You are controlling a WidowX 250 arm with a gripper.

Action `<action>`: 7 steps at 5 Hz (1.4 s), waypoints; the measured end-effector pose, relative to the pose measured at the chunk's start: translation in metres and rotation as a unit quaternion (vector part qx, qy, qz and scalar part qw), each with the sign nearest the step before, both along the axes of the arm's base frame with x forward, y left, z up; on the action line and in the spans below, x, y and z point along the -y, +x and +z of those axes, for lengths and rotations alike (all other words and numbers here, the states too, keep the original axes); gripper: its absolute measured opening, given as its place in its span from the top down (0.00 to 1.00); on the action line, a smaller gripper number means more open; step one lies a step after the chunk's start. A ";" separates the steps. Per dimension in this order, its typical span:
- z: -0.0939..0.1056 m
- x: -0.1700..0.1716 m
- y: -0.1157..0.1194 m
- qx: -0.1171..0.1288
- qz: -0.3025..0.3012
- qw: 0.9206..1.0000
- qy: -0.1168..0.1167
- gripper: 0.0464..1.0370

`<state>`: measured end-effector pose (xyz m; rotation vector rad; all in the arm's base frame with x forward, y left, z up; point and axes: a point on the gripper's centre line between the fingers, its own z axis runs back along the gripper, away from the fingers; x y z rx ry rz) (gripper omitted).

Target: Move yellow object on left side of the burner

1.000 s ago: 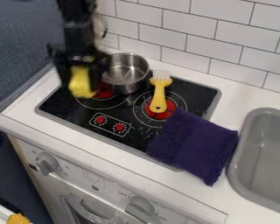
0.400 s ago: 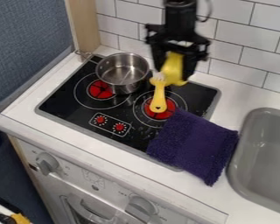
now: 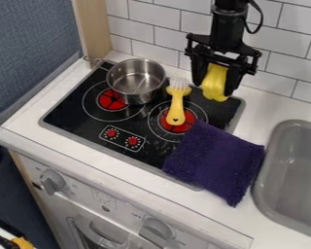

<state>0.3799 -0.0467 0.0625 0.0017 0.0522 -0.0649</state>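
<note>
Jaws are pinching the yellow object (image 3: pixel 215 85), one on each side of it, and the gripper (image 3: pixel 215 88) is holding it aloft by the back right corner of the stove (image 3: pixel 77 115). Over the last second I'm seeing the arm (image 3: pixel 227 26) swinging it across: it was hanging by the pot's left side, then passing behind the brush, and now it is hanging to the right of the brush.

Just left of the load, the brush (image 3: pixel 177 108) is lying across the right burner (image 3: pixel 189 119), its bristles pointing back. Farther left, the pot (image 3: pixel 142 98) is standing behind and partly beside the left burner (image 3: pixel 111 100). Toward the front, the purple cloth (image 3: pixel 216 163) is draping over the stove's edge onto the white table (image 3: pixel 268 109). All three are staying where they were.

For the task, I'm reading this swing as carrying the load away from the left side, whichever burner the sentence is meaning. I'm judging the placing as still pending. Going back left, I'd be wanting height over the brush and pot, since a low pass could be knocking either one.
</note>
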 end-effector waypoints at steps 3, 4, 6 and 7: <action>-0.013 0.002 -0.009 -0.031 -0.008 0.999 -0.007 0.03; -0.016 0.001 -0.012 -0.037 -0.013 0.999 -0.003 0.03; 0.025 -0.005 -0.021 0.039 0.000 0.999 0.003 0.04; 0.025 -0.005 -0.026 0.042 0.000 0.999 0.001 0.04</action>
